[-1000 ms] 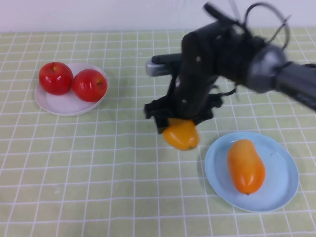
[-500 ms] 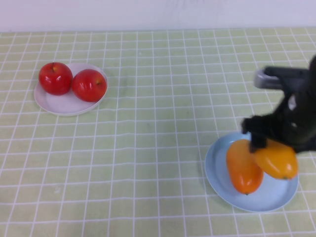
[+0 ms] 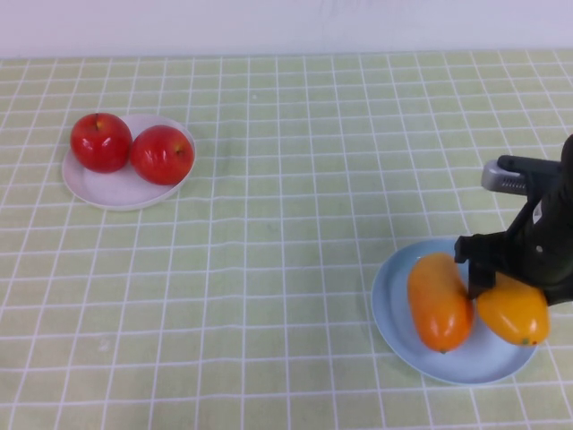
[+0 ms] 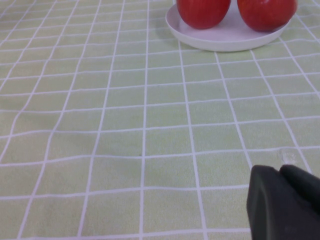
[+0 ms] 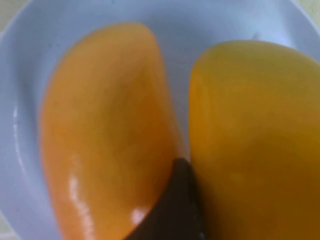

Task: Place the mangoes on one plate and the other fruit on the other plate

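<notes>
Two red apples (image 3: 101, 141) (image 3: 162, 154) sit on the white plate (image 3: 107, 190) at the back left. An orange mango (image 3: 439, 301) lies on the light blue plate (image 3: 394, 305) at the front right. My right gripper (image 3: 512, 291) is open around the second, yellower mango (image 3: 513, 312), low over the plate's right half and touching the first mango. In the right wrist view one dark finger (image 5: 181, 200) is wedged between the two mangoes (image 5: 107, 135) (image 5: 255, 140). My left gripper (image 4: 286, 174) is shut and empty, low over the cloth, with the apples' plate (image 4: 225, 40) ahead of it.
A green checked cloth (image 3: 286, 224) covers the whole table. The left arm does not show in the high view. A pale wall runs along the table's far edge.
My right arm carried the held mango from the table's middle rightward and lowered it onto the blue plate beside the other mango. The apples and left gripper's surroundings stayed put.
</notes>
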You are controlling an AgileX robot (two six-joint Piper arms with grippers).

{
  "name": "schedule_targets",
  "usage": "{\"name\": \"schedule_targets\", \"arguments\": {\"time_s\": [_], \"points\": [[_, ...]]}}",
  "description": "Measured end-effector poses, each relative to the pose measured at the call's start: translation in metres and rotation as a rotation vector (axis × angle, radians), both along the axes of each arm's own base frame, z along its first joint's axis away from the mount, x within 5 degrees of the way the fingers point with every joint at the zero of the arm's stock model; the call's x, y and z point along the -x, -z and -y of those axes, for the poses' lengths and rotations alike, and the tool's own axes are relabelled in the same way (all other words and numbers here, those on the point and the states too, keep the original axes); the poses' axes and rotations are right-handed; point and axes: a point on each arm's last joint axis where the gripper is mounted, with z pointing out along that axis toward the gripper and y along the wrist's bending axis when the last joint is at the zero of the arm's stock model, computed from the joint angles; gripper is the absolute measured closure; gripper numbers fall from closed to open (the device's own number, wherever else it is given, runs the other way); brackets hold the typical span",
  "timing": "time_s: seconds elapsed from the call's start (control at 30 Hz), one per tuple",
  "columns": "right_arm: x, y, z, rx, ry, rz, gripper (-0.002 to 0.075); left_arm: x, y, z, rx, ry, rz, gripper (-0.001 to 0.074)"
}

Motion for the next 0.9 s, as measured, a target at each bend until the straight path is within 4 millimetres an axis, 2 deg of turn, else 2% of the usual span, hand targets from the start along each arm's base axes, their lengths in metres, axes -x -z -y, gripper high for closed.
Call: {"name": "schedule_targets", "arguments": {"time_s": [0.2, 0.4, 0.5, 0.57, 0.63, 0.77, 0.8, 0.9], "points": [[-0.002, 0.006, -0.001, 0.005, 0.001, -0.019, 0.0067, 0.0, 0.0, 0.0, 0.0, 0.0, 0.0, 0.0733], [-0.001, 0.005, 0.0, 0.006, 0.001, -0.021, 0.0051, 0.0, 0.0, 0.0, 0.0, 0.0, 0.0, 0.0733], [0.004, -0.008, 0.0, -0.006, -0.003, 0.013, 0.0071, 0.0, 0.0, 0.0, 0.0, 0.0, 0.0, 0.0733], [0.011, -0.024, 0.0, -0.024, -0.01, 0.059, 0.0118, 0.0, 0.0, 0.0, 0.0, 0.0, 0.0, 0.0733], [0.023, -0.046, 0.002, -0.042, -0.025, 0.109, 0.0235, 0.0, 0.0, 0.0, 0.0, 0.0, 0.0, 0.0733], [0.053, -0.085, 0.008, -0.053, -0.11, 0.196, 0.0592, 0.0, 0.0, 0.0, 0.0, 0.0, 0.0, 0.0733], [0.061, -0.094, 0.011, -0.051, -0.135, 0.214, 0.0642, 0.0, 0.0, 0.0, 0.0, 0.0, 0.0, 0.0733], [0.081, -0.111, 0.02, -0.036, -0.205, 0.244, 0.0708, 0.0, 0.0, 0.0, 0.0, 0.0, 0.0, 0.0733]]}}
